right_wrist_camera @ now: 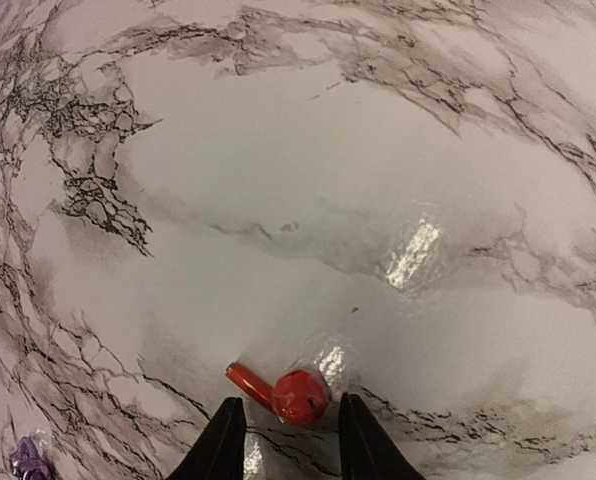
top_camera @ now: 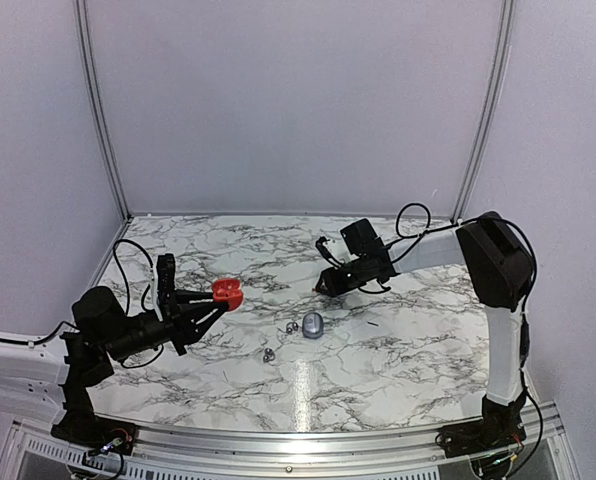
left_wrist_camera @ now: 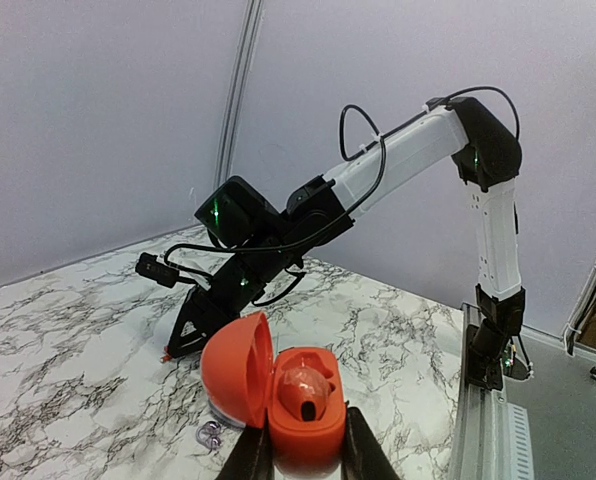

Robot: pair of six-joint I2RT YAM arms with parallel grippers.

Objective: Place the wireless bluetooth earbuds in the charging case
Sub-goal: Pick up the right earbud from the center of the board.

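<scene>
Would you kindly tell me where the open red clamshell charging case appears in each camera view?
Top external: left of centre, gripped in the left jaws, the open red clamshell charging case.
Left wrist: bottom centre, between the jaws.
Right wrist: not in view.
Shared landmark: the white marbled tabletop.

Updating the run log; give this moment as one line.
left end effector: shut on open red case | right end effector: open, straddling red earbud on table
</scene>
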